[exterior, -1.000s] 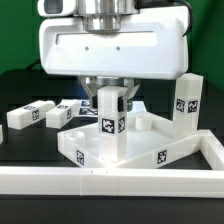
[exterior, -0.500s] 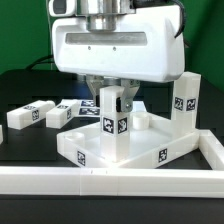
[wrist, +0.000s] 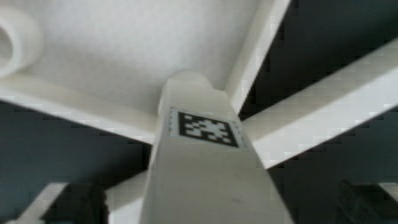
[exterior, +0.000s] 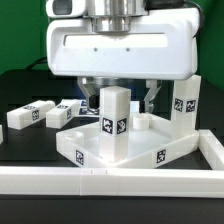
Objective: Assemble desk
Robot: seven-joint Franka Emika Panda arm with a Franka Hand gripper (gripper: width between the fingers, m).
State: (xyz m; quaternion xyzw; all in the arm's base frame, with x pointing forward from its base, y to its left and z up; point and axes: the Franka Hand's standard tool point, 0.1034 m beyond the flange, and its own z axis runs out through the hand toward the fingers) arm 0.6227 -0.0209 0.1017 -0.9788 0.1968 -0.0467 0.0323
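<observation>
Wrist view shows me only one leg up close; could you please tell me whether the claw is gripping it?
Observer: No. The claw is open, with a clear gap beside the leg on the exterior view's right.
Operator: Thank you. Is the leg standing upright?
Observer: Yes, upright in the near corner of the tabletop.
Operator: Where are the other legs, please?
Observer: A second leg stands upright at the tabletop's end on the exterior view's right; two loose legs lie flat off to the exterior view's left.
</observation>
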